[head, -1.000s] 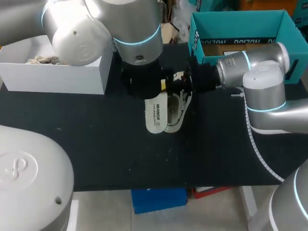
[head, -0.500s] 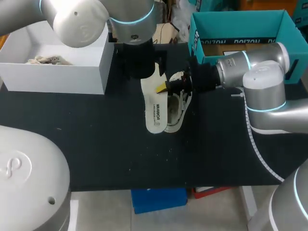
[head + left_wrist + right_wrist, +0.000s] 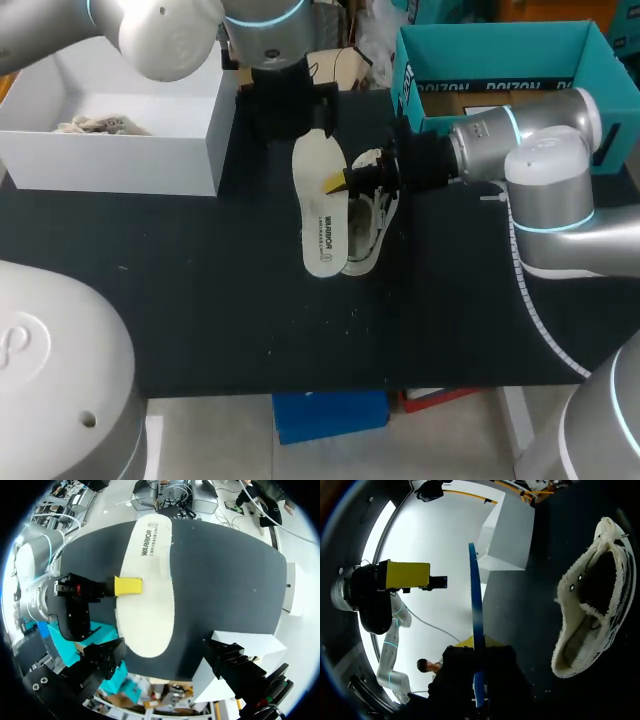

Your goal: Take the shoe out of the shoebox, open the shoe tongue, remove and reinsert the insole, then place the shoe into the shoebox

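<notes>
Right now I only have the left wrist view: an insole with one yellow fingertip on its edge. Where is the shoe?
Observer: The shoe lies on the black table, on the right arm's side of the insole. In the head view the insole partly covers it.
Operator: Is that fingertip really gripping the insole?
Observer: Yes. In the right wrist view the insole runs edge-on between both fingers of the right gripper, which is shut on it.
Operator: And the shoe's mouth?
Observer: It is open and dark inside, and sits beside that gripper in the right wrist view.
</notes>
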Motion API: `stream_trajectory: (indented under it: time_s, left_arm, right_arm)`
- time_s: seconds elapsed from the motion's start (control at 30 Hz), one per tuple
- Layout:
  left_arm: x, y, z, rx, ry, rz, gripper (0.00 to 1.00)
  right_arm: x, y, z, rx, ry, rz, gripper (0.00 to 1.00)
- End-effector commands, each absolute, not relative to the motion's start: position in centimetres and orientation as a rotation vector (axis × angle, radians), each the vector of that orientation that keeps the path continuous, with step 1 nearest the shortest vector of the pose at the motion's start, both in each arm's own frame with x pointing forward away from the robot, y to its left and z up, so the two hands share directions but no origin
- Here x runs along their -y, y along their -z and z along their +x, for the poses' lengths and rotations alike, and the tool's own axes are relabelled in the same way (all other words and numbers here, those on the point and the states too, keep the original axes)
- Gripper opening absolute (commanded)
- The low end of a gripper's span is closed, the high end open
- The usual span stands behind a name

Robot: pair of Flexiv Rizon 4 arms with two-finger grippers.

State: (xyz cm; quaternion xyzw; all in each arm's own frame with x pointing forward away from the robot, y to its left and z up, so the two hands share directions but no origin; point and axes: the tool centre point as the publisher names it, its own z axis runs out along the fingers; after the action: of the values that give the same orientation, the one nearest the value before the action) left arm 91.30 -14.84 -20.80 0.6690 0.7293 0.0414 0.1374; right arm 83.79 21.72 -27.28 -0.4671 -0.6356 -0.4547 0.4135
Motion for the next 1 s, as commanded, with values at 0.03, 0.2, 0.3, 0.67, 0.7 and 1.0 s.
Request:
stream_trajectory:
  time_s: [0.03,0.2,0.3,0.67,0.7,1.0]
  left_arm:
    - [15.0,21.2,92.8,-2.115,-0.115,1.941,1.00]
    - [15.1,21.3,93.7,-2.125,-0.126,1.939,1.00]
    - [15.4,21.4,94.1,-2.127,-0.123,1.938,1.00]
    - [15.8,20.9,91.3,-2.117,-0.127,1.936,1.00]
    - [15.6,20.9,90.7,-2.123,-0.128,1.933,1.00]
    - [14.7,21.0,84.2,-2.151,-0.130,1.925,1.00]
  right_arm:
    - [-21.8,27.3,83.8,1.599,1.143,-1.176,0.00]
    - [-21.8,27.3,83.8,1.599,1.143,-1.176,0.00]
    - [-21.8,27.3,83.8,1.599,1.143,-1.176,0.00]
    - [-21.8,27.3,83.8,1.599,1.143,-1.176,0.00]
    - [-21.8,27.3,83.8,1.599,1.143,-1.176,0.00]
    - [-21.8,27.3,83.8,1.599,1.143,-1.176,0.00]
